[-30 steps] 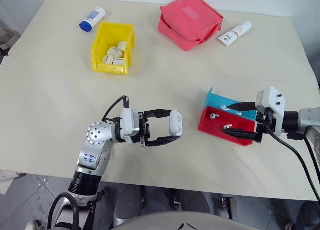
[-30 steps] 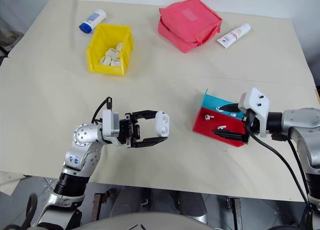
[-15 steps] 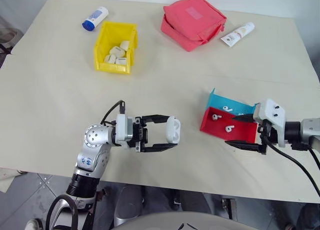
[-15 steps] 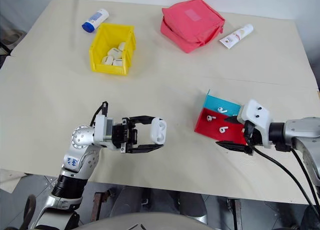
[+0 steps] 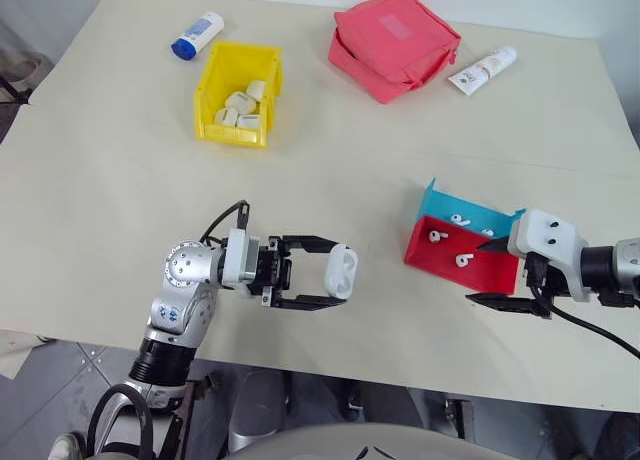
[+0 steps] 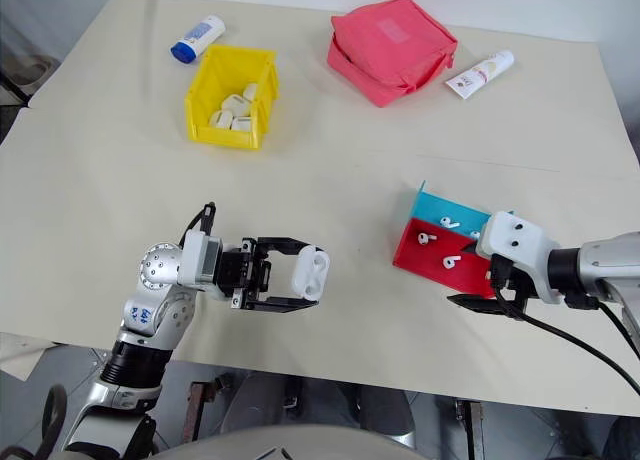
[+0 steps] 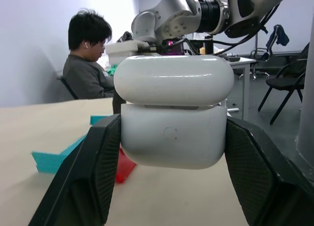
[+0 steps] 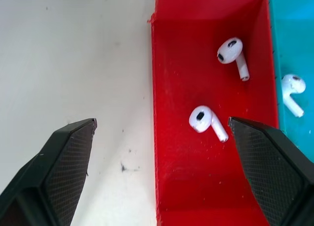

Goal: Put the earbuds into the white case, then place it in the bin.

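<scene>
While left gripper (image 5: 335, 276) clamps white case (image 5: 341, 271) above table (image 5: 120, 210), right gripper (image 5: 500, 276) hangs spread wide beside red tray (image 5: 440, 270). Two earbuds (image 8: 208, 122) lie in red tray, more in blue tray (image 5: 440, 201). Yellow bin (image 5: 215, 80) far across table.

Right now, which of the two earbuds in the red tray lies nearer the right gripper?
The earbud near the middle of the red tray, lying between the open fingers of the right gripper. The other earbud sits farther up, toward the tray's far end.
</scene>
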Tool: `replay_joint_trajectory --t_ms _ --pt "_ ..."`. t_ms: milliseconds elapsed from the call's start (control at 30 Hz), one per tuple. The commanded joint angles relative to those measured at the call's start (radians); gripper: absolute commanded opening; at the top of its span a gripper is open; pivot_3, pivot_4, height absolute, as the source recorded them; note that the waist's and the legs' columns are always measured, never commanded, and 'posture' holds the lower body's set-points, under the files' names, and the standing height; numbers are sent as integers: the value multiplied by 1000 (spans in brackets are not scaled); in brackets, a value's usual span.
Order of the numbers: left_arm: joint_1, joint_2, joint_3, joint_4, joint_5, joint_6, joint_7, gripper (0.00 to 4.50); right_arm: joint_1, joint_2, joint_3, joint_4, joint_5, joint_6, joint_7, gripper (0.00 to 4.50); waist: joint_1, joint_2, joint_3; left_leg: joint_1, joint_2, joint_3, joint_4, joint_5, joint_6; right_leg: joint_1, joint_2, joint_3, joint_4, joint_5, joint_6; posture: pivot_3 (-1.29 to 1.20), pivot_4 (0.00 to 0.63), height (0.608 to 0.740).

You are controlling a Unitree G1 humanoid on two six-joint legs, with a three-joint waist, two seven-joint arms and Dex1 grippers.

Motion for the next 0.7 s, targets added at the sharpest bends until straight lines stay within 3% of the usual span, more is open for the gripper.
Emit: replay_joint_trajectory --t_ms 33,67,400,467,700 --pt "-13 -9 10 8 -25 -10 -8 2789 9 -32 -56 -37 -11 -2 -1 3681 -1 0 0 0 0 0 0 0 0 0 0 0 0 0 0 0 150 740" --pt "-17 -10 10 13 -24 -10 -10 2789 12 -35 -59 -40 -16 -1 -5 3403 -2 0 0 0 0 0 0 0 0 0 0 0 0 0 0 0 150 740" --pt "-50 -16 10 57 -20 -12 -30 2789 52 -45 -87 -75 -24 -7 -10 3403 0 1 1 0 0 0 0 0 0 1 0 0 -1 0 1 0 150 740" --pt "-54 -17 9 61 -19 -13 -33 2789 30 -47 -64 -71 -37 -21 -17 3049 -2 1 1 0 0 0 0 0 0 1 0 0 -1 0 1 0 150 740" --pt "-56 -23 7 67 -11 -16 -41 2789 -107 -109 97 -16 -153 -119 24 3049 -3 3 2 0 0 0 0 0 0 1 0 0 -1 0 1 0 150 740"
